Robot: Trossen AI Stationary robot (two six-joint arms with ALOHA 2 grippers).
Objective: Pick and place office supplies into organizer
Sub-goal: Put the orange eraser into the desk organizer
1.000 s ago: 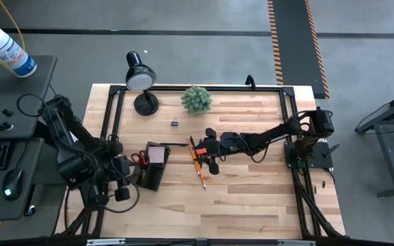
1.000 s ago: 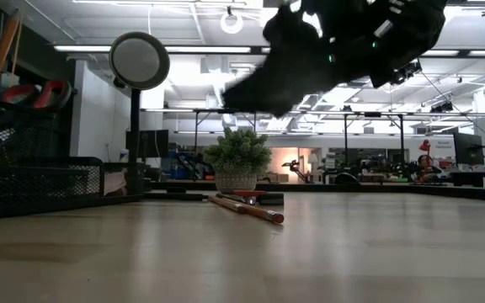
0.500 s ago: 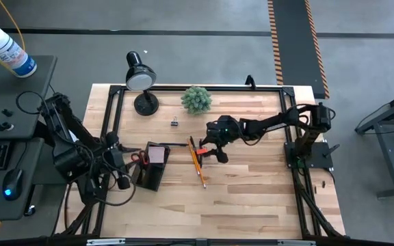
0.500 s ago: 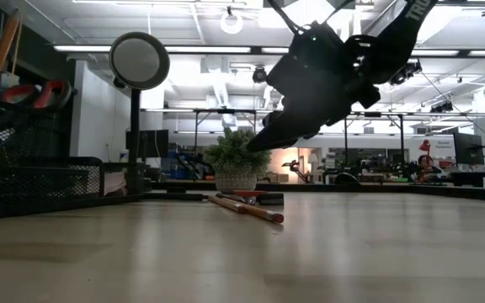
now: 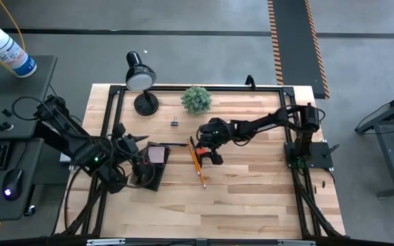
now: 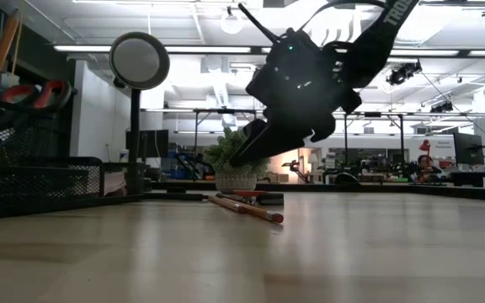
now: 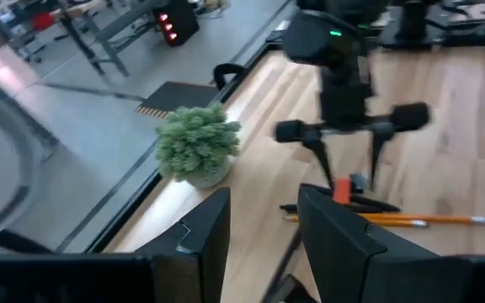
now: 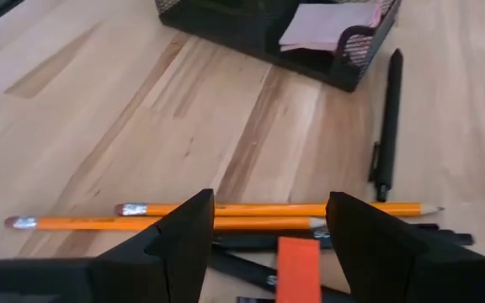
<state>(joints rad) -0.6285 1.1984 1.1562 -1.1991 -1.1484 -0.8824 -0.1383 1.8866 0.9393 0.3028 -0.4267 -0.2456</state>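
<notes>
In the high view my right gripper (image 5: 207, 147) hovers open over a pile on the table: two yellow-orange pencils (image 5: 198, 164), the orange-black marker (image 5: 201, 149) and dark pens. In the right wrist view its fingers (image 8: 268, 220) stand either side of the marker (image 8: 297, 263), above it, with the pencils (image 8: 226, 215) and a pen (image 8: 386, 126) beyond. The black organizer (image 5: 152, 165) holds the pink sticky pad (image 5: 157, 154) and red-handled scissors (image 5: 137, 158). My left gripper (image 5: 134, 139) is open above the organizer's far left side and touches nothing. A binder clip (image 5: 174, 122) lies on the table.
A green plant (image 5: 196, 99) and a black desk lamp (image 5: 141, 78) stand near the far edge. A black frame rail (image 5: 197, 87) runs round the table top. Bare wood lies toward the near edge and to the right of the pile.
My right gripper has come down toward the pile of pencils and marker, staying open. My left arm has swung from the near side of the organizer toward the far edge and now points toward the table's right.
</notes>
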